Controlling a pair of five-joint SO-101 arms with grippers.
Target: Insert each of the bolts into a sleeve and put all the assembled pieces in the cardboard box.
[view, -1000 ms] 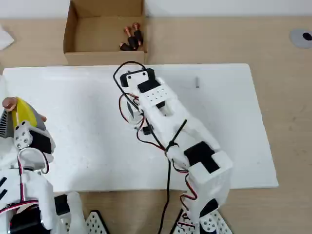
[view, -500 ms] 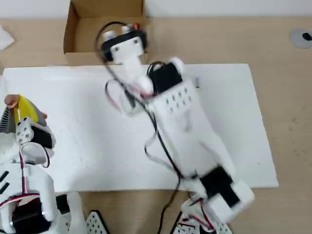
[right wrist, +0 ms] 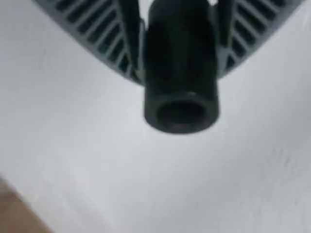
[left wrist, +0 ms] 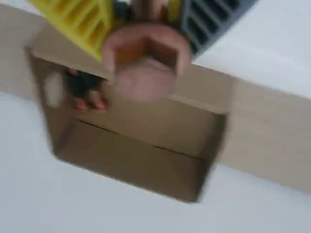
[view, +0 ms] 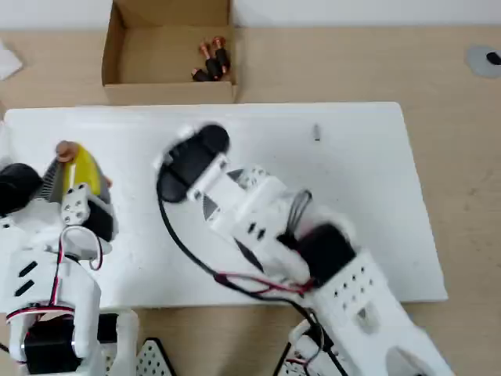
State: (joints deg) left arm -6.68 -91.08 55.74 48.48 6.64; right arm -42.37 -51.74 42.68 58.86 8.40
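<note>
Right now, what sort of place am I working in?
Likely a lab workbench: a light wooden table, a white rectangular board on it, and a brown cardboard box holding copper-and-black assembled pieces.

Overhead and left wrist: common cardboard box (view: 168, 94) (left wrist: 141, 170)

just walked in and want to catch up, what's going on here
The left gripper holds a copper bolt and the right gripper a black sleeve, both over the white mat, not yet joined. A few assembled pieces already lie in the cardboard box.
</note>
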